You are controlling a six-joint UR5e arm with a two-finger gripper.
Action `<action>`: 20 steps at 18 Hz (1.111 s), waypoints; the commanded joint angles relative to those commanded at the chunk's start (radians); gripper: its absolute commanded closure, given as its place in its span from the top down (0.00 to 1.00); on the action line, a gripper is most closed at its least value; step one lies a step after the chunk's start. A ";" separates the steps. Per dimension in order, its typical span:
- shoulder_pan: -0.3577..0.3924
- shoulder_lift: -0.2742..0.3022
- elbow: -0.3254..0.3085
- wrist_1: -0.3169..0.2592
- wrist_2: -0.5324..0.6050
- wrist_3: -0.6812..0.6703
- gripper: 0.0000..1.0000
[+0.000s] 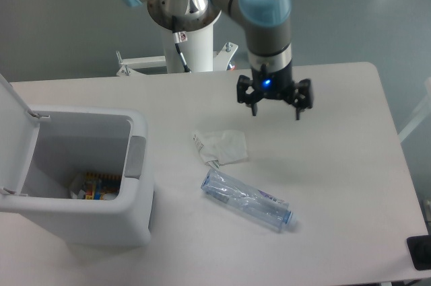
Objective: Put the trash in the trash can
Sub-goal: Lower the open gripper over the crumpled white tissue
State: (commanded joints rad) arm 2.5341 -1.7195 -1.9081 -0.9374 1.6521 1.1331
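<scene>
A crumpled white paper tissue (220, 146) lies on the white table near the middle. A crushed clear plastic bottle (247, 200) with a bluish label and cap lies in front of it, slanting down to the right. The white trash can (131, 215) stands at the left with its lid (12, 131) swung open; some colourful rubbish lies inside. My gripper (275, 110) hangs open and empty above the table, behind and to the right of the tissue, touching nothing.
The arm's white pedestal (192, 54) stands at the table's far edge. A dark object (419, 252) sits at the front right corner. The table's right edge runs well to the gripper's right.
</scene>
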 joint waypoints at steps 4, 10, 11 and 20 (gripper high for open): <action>-0.011 -0.035 -0.035 0.008 0.002 0.089 1.00; -0.087 -0.103 -0.045 0.022 0.023 0.137 1.00; -0.095 -0.118 -0.045 0.029 0.025 0.145 1.00; -0.138 -0.169 -0.060 0.057 0.089 0.145 1.00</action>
State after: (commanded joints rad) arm 2.3962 -1.8883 -1.9681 -0.8805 1.7409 1.2778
